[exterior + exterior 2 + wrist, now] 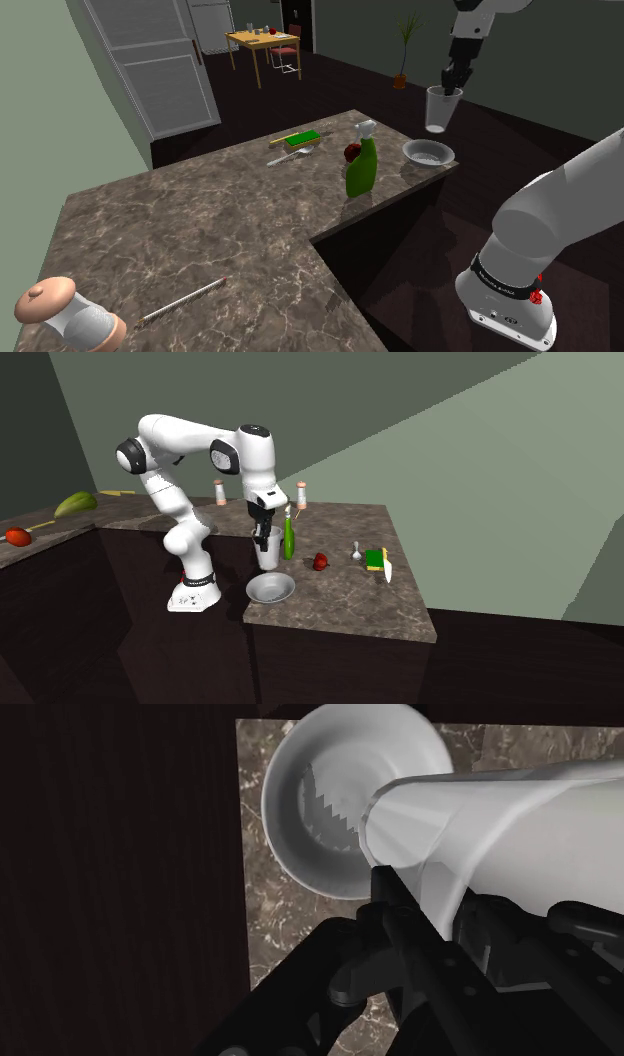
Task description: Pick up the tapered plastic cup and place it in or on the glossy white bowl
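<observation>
A translucent white tapered cup (438, 108) hangs upright in the air, and my black gripper (455, 80) is shut on its rim. It is above the glossy white bowl (428, 152), which rests at the marble counter's corner. In the second exterior view the cup (268, 548) hovers just over the bowl (270, 588), held by the gripper (262, 528). In the wrist view the cup (500, 819) is clasped by both fingers (400, 904) on its rim, with the bowl (330, 804) beneath it.
A green spray bottle (361, 165) stands close to the bowl, with a red fruit (351, 152) behind it. A spoon (292, 156) and a green-and-yellow sponge (304, 137) lie farther back. A shaker (70, 315) and a thin rod (182, 302) are near the counter (180, 220) front.
</observation>
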Available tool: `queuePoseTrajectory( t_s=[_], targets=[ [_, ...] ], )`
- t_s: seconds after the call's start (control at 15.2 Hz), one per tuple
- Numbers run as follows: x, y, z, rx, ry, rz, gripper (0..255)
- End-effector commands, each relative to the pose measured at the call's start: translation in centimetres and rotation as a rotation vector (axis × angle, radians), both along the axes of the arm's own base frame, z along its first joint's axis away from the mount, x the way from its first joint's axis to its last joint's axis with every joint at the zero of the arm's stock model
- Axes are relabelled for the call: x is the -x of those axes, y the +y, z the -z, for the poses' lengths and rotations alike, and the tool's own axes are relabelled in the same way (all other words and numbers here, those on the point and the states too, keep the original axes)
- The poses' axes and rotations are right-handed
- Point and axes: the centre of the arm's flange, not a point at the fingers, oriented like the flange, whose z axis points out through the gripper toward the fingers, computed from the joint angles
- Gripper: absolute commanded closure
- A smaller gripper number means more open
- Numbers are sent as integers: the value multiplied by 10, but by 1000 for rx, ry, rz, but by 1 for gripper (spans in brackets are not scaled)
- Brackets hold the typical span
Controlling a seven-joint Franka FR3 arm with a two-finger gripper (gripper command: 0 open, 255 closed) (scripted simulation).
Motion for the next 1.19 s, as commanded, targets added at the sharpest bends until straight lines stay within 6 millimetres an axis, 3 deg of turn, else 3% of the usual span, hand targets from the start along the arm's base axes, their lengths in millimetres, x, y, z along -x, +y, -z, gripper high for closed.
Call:
queuePoseTrajectory(
  t_s=[0.0, 0.86, 1.12],
  targets=[
    [1, 0, 11, 0, -1, 0, 255],
    [1, 0, 80, 0, -1, 0, 255],
    [1, 0, 81, 0, -1, 0, 255]
  ],
)
